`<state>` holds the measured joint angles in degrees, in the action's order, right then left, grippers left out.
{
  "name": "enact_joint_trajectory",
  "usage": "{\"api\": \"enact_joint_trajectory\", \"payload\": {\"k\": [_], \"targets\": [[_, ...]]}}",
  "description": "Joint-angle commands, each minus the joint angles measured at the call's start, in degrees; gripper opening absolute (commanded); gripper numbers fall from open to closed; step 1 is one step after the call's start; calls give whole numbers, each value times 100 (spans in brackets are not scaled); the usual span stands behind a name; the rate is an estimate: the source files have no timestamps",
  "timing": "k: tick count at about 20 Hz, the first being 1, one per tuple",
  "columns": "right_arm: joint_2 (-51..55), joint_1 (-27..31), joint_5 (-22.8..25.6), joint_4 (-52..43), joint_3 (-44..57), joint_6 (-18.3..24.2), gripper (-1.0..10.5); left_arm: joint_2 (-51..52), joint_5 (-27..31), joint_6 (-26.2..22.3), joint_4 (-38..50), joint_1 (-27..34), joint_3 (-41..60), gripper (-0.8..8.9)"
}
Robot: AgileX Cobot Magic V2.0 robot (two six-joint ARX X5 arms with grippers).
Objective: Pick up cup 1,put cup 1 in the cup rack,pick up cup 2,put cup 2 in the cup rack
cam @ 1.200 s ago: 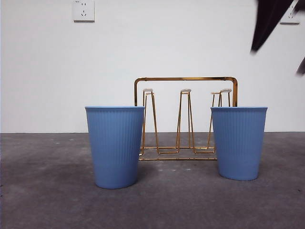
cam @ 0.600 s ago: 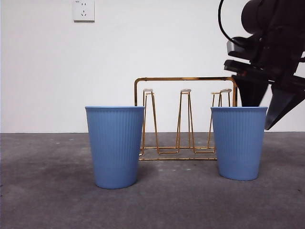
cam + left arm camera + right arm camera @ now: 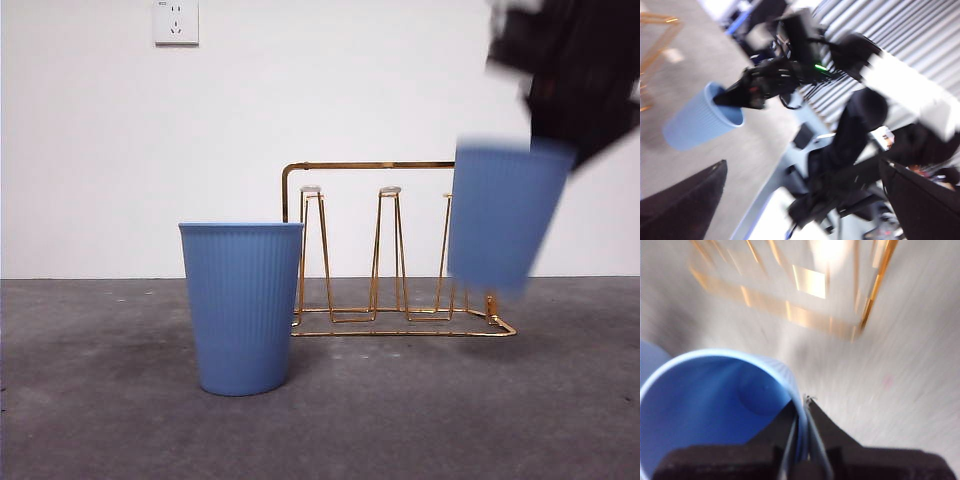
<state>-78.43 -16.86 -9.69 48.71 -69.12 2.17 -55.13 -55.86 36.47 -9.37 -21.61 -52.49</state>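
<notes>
One cup (image 3: 505, 215) aloft, rim pinched by right hand (image 3: 802, 432), rack (image 3: 385, 250) behind; 2nd cup (image 3: 241, 305) beside.

text: we read none | labels: none on either cup | wall socket (image 3: 176, 22), upper left: unmarked

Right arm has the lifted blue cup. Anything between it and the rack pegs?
Nothing visible. The right gripper pinches the rim of the lifted ribbed blue plastic cup, which hangs in front of the end of the gold wire cup rack. The other blue cup stands apart, at the opposite end.
</notes>
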Motion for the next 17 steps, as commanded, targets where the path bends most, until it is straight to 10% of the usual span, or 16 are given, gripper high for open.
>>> {"api": "enact_joint_trajectory", "payload": {"k": [1,9,17], "targets": [[1086,-4,-33,-317,-17,-92,-12,-358,280,994,1062,-326,0,691],[3434,-7,264,-1886,-17,-179,-12,-2096,2100,3600,5169,-1725,-33,691],[3469,-7,149,-2542,-15,-157,-13,-3141,2999,3842,5678,-2323,-1303,691]]}}
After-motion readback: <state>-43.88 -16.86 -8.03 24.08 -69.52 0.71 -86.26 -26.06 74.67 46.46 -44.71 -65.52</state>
